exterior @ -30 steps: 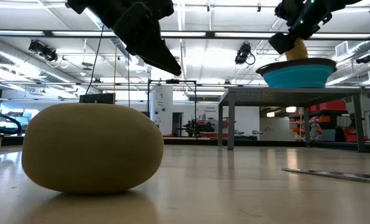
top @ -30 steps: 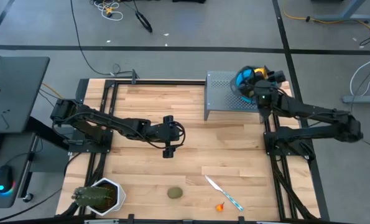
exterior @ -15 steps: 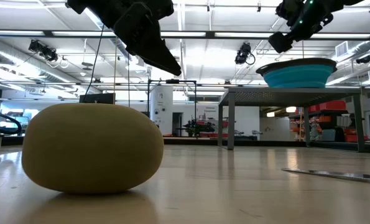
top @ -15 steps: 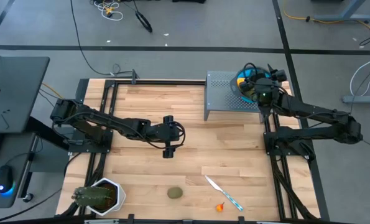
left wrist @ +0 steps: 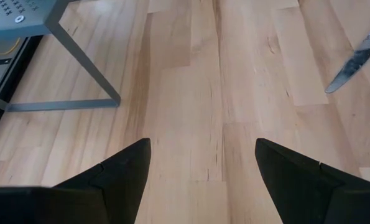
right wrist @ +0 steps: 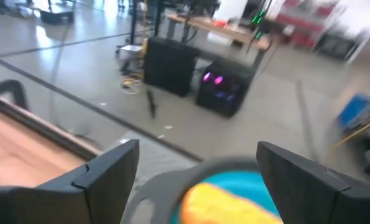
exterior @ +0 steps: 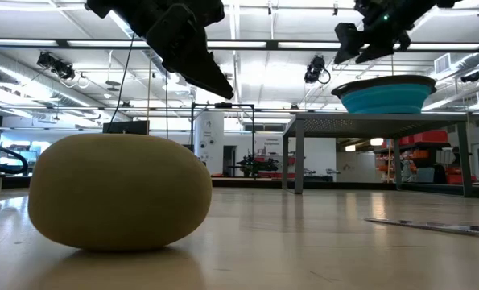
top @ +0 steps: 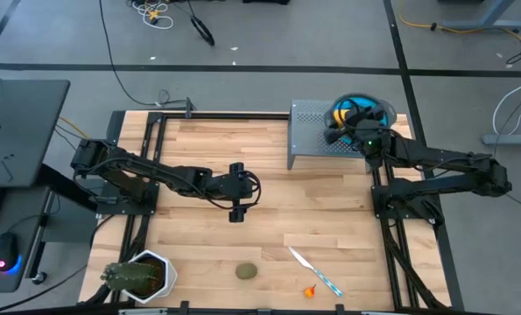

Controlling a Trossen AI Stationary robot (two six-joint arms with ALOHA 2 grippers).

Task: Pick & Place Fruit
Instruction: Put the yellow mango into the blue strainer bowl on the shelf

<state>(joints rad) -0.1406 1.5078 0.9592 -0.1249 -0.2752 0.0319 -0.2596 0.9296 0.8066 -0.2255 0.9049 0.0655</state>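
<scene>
Right gripper point(top: 346, 125) hangs over the blue bowl point(top: 379, 108) at upper right of the high frame, jaws spread wide, nothing between them. Bowl sits on a grey perforated stand point(top: 311, 131).

Yellow oblong fruit point(right wrist: 225, 202) lies in the bowl (seen just below the spread fingers point(right wrist: 107, 171) in the right wrist frame).

Left gripper point(top: 237, 194) waits mid-frame above the bare wooden surface point(top: 269, 192), jaws apart and empty; its wrist frame shows only planks, a stand leg and the knife tip point(left wrist: 352, 62).

Olive-brown roundish fruit point(top: 247, 272) rests on the surface at lower centre, filling the left of the low frame. Knife with light-blue handle point(top: 315, 271) lies to its right; orange-red bit point(top: 310, 292) just below the knife. Spiky green plant in white pot point(top: 139, 275) at lower left.
</scene>
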